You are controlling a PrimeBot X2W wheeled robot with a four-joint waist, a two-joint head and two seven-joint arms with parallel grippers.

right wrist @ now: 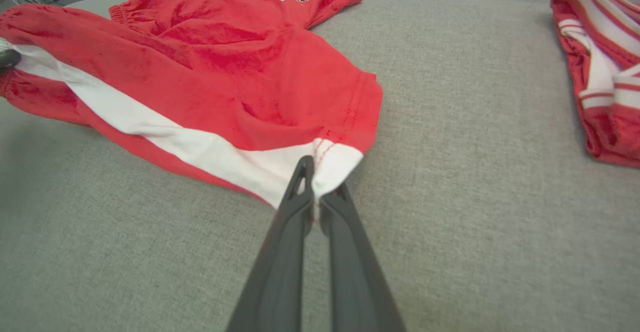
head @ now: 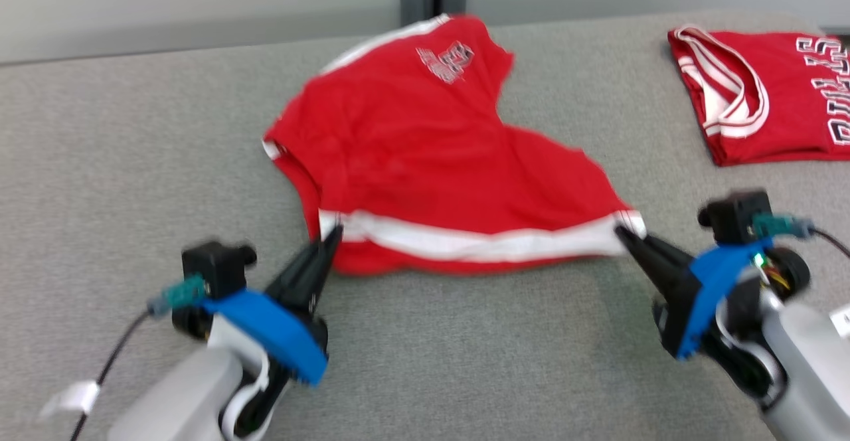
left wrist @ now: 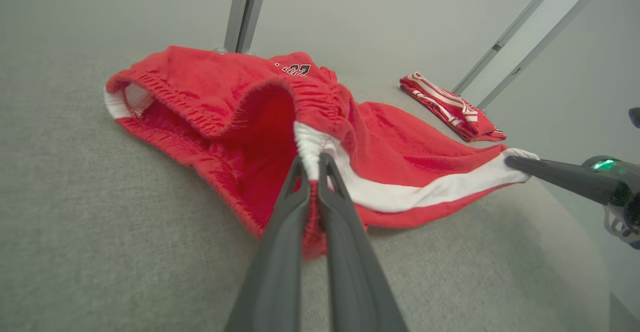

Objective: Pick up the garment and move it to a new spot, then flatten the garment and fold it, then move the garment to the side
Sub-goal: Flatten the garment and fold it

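The left gripper (head: pixel 331 234) is closed, its two dark fingers pinching the garment (head: pixel 412 155) where the white stripe (head: pixel 478 243) meets the gathered waistband (left wrist: pixel 200 117). The cloth there is bunched up between the tips. The right gripper (head: pixel 625 234) is likewise clamped, nipping the other end of the same stripe at the leg hem (right wrist: pixel 367 102). The striped edge therefore runs straight from one pair of fingertips to the other. This is the garment's long axis, and it lies crosswise in front of both grippers, hanging slightly slack between them. The rest of the red cloth lies beyond the fingertips, on the side away from the robot, rumpled and humped on the grey table (head: pixel 133 129), with a small printed logo (head: pixel 443 61) at its far end. Neither arm is the nearer one, as each has its own corner, so the next move probably depends on both drawing the edge taut together to carry or spread it. Past the right gripper, well apart from the held cloth, lies a folded red jersey (head: pixel 764 95).
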